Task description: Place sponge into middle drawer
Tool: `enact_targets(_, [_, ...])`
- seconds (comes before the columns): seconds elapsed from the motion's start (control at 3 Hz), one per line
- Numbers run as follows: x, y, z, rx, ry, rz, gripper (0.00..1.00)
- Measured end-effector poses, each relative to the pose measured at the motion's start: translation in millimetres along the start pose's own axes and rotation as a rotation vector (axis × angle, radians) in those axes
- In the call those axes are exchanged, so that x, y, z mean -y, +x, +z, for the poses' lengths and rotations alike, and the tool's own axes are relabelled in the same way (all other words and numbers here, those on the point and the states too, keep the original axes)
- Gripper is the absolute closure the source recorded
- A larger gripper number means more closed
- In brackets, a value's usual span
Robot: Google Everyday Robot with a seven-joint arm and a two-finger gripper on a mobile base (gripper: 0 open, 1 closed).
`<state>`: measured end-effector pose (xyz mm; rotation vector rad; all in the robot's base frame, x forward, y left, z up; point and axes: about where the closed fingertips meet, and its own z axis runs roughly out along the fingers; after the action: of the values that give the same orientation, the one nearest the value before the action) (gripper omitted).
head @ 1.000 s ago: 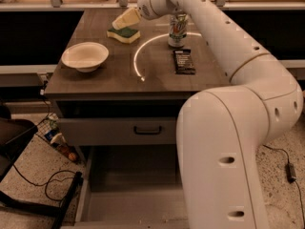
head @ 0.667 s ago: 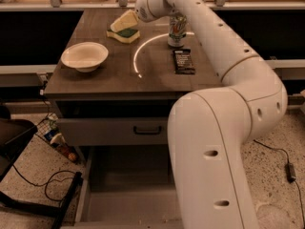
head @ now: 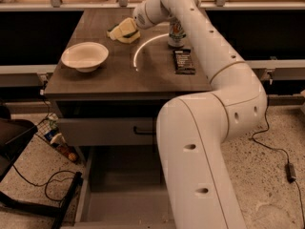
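The sponge (head: 122, 31), yellow with a dark green layer, lies at the far left part of the wooden cabinet top (head: 119, 78). My gripper (head: 132, 25) is over the sponge, at the end of the white arm that reaches over the top from the right; whether it touches the sponge cannot be told. The middle drawer (head: 126, 194) is pulled open low in front of the cabinet, with a bare grey floor and low grey walls. My arm's big white link covers its right part.
A white bowl (head: 85, 56) sits at the left of the top. A can (head: 176, 32) and a dark snack bar (head: 184, 61) are to the right. The top drawer (head: 107, 130) with its dark handle stands slightly out. A black frame and cables (head: 33, 185) lie on the floor to the left.
The arm's lower links have swung left and now cover more of the open drawer. The gripper has come down towards the sponge, and the sponge has not clearly moved.
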<state>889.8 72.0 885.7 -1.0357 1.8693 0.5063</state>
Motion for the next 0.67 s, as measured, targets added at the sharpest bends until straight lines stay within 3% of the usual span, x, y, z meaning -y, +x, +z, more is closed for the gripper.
enact_targets(0.67, [-3, 21, 16, -0.046, -0.041, 0.060, 0.00])
